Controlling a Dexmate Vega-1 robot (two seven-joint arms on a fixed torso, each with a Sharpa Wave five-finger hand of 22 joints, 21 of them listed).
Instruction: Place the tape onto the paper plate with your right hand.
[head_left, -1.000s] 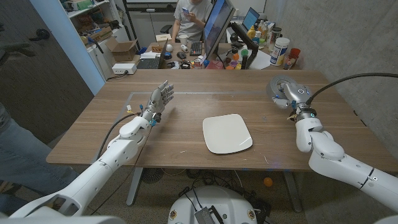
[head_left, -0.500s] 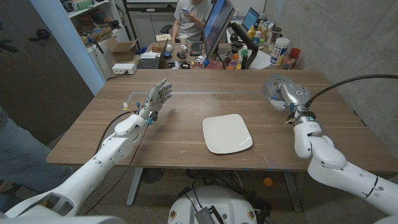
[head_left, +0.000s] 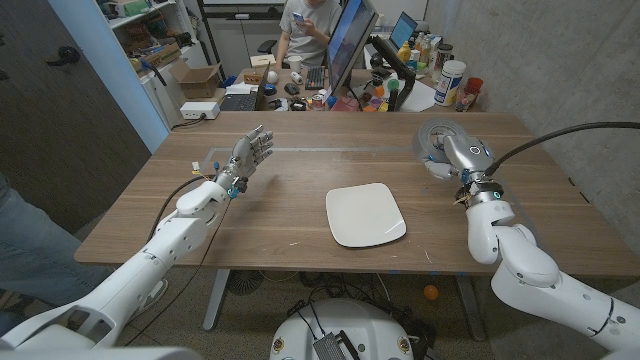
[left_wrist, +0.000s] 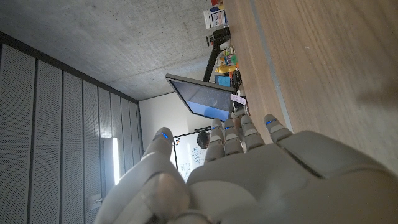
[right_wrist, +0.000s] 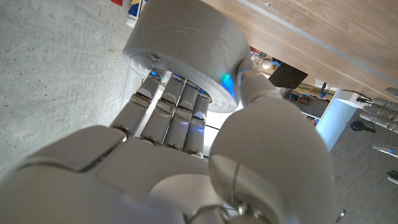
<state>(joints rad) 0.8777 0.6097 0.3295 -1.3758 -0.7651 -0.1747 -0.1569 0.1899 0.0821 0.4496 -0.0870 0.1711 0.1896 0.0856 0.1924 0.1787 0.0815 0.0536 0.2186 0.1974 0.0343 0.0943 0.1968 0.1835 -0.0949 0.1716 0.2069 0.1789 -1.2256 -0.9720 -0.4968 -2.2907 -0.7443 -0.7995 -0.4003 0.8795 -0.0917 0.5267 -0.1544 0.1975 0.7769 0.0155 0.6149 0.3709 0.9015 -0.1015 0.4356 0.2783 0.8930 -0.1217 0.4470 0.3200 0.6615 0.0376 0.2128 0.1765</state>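
Note:
My right hand grips a grey roll of tape and holds it above the table's far right part. In the right wrist view the tape sits between the thumb and the fingers of that hand. The white paper plate lies bare near the table's middle, to the left of the tape and nearer to me. My left hand is raised over the table's far left part, fingers apart, holding nothing. In the left wrist view the left hand shows from behind, fingers straight.
The wooden table carries a strip of clear tape along its far side. Behind it stands a cluttered desk with a monitor, bottles and a cardboard box. A person sits beyond it. Another person's leg shows at the left edge.
My right hand has carried the tape a little to the left, towards the plate. My left hand has drifted slightly farther away and to the left, still holding nothing.

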